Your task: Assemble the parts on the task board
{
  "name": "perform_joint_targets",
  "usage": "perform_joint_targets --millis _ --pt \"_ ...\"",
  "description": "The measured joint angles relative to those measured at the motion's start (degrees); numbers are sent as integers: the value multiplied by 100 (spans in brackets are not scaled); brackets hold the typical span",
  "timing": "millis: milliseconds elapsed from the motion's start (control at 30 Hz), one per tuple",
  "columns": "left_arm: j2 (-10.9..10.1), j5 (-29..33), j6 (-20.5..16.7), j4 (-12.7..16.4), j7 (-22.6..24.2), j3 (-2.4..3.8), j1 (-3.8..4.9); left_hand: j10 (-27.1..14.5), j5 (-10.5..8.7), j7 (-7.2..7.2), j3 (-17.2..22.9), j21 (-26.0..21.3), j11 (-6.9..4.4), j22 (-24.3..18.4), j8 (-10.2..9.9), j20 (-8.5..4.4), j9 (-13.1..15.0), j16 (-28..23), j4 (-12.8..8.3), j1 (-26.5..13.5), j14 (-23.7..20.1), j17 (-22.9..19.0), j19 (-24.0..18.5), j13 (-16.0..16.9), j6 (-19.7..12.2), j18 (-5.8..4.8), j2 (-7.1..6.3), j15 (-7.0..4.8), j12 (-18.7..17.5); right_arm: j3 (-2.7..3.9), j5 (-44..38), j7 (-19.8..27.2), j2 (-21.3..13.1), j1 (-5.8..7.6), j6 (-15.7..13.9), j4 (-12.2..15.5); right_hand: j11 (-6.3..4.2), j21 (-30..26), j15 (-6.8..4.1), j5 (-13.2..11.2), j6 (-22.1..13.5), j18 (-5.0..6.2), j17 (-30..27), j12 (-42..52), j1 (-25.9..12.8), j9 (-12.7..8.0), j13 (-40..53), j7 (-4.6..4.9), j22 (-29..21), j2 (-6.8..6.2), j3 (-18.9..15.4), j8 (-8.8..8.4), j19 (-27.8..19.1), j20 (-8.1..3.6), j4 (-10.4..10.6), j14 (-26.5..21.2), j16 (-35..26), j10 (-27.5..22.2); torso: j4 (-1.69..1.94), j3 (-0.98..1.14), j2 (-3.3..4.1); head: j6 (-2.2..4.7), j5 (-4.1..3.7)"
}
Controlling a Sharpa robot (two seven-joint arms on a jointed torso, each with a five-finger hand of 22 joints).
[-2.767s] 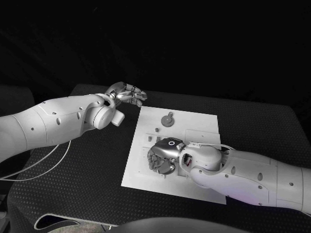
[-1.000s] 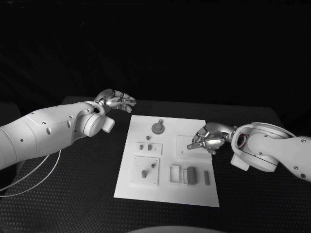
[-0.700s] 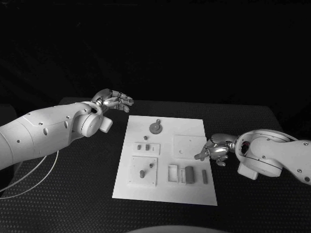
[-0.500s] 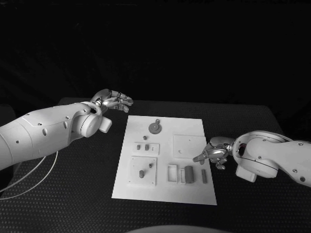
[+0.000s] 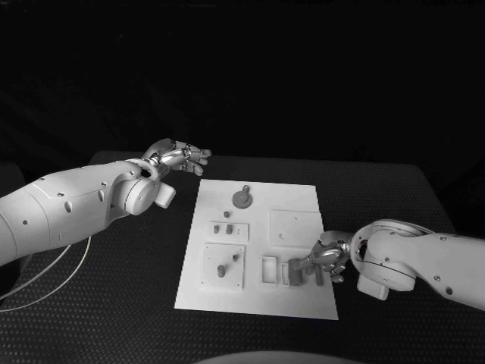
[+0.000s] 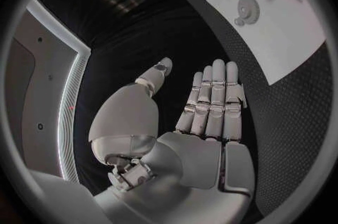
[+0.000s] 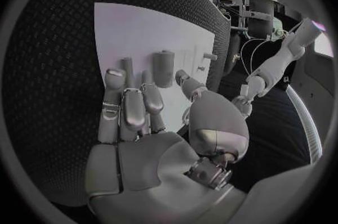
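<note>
The white task board [image 5: 291, 194] lies in the middle of the black table. A grey gear part [image 5: 242, 199] sits near its far edge, small pegs [image 5: 222, 227] stand left of centre, and upright block parts [image 5: 296, 271] stand in slots near the front. My right hand [image 5: 328, 252] hovers at the board's right edge beside those blocks, holding nothing. In the right wrist view my right hand [image 7: 141, 122] has bent fingers that reach toward an oblong part [image 7: 164, 61] on the board [image 7: 141, 27]. My left hand [image 5: 179, 158] hangs open beyond the board's far left corner.
In the left wrist view my left hand [image 6: 200, 117] is flat over bare black table, with the board [image 6: 296, 38] and its gear [image 6: 248, 8] off to one side. Black table surrounds the board on both sides.
My right hand has moved from the board's middle right toward the near edge, beside the slotted blocks. My left hand has stayed where it was.
</note>
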Motion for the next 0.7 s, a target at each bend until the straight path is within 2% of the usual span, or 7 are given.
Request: perform_joint_targets --millis 67,167,200,300,367,567,700 --pt "-8 19 27 0 11 0 0 -87 -32 36 -61 -110 34 -47 -37 67 -22 -122 61 -143 -164 -14 -156 -27 -81 0 19 75 -53 3 -5 -6 18 -32 0 -12 0 0 0 0 0 0 -12 0 0 -7 0 0 0 0 13 0 0 0 13 0 0 0 -1 1 0 -15 7" --pt "-10 72 92 2 35 0 0 -372 -61 -41 -192 -492 137 -261 -142 324 -77 -569 195 -488 -752 -157 -693 -138 -309 0 98 344 -136 3 -13 -14 54 -65 0 -37 2 0 15 0 -1 -4 -31 0 -30 -15 0 1 0 -30 17 -33 -13 -11 16 -15 0 -3 -1 1 0 -26 14" --pt "-10 96 115 6 45 0 0 -511 -89 -88 -216 -604 167 -390 -186 470 -94 -811 266 -624 -1063 -231 -970 -210 -414 0 123 492 -136 3 -15 -15 69 -76 0 -47 20 0 18 0 -11 -7 -39 0 -30 -15 0 11 0 -30 29 -33 -22 -20 29 -18 0 -21 0 1 0 -29 15" --pt "-10 142 159 9 63 0 0 -749 -90 -136 -211 -632 152 -641 -199 655 -102 -1153 329 -714 -1447 -314 -1377 -370 -501 0 171 657 -136 5 -17 -15 91 -96 0 -61 21 0 18 0 -19 -19 -41 0 -30 -21 0 18 0 -30 29 -33 -23 -21 29 -18 0 -22 -1 0 -2 -38 23" --pt "-10 172 185 14 73 0 0 -820 -90 -129 -217 -632 120 -733 -199 694 -99 -1251 335 -714 -1551 -334 -1496 -438 -507 0 171 691 -135 5 -19 -15 98 -101 0 -70 21 0 18 0 -19 -19 -47 0 -30 -21 0 17 -1 -30 29 -33 -24 -21 29 -18 0 -22 -3 1 -2 -40 31" --pt "-12 231 237 38 84 0 0 -934 -90 -44 -209 -632 231 -858 -199 712 -94 -1308 371 -713 -1569 -322 -1534 -552 -592 0 171 716 -135 7 -21 -10 160 -101 7 -99 23 0 18 -1 -28 -24 -69 -29 -29 -28 -1 9 -1 -30 44 -55 -33 -30 44 -18 -1 -25 -11 1 -4 -56 46" --pt "-12 253 259 43 90 0 0 -953 -90 -44 -203 -632 254 -881 -199 712 -86 -1308 377 -713 -1540 -306 -1534 -581 -592 89 171 744 -135 10 -22 -7 251 -106 13 -147 41 22 18 -1 -28 -32 -75 -29 -29 -30 -1 9 -1 -30 69 -54 -34 -29 20 -18 -1 -43 -13 1 -4 -67 47"
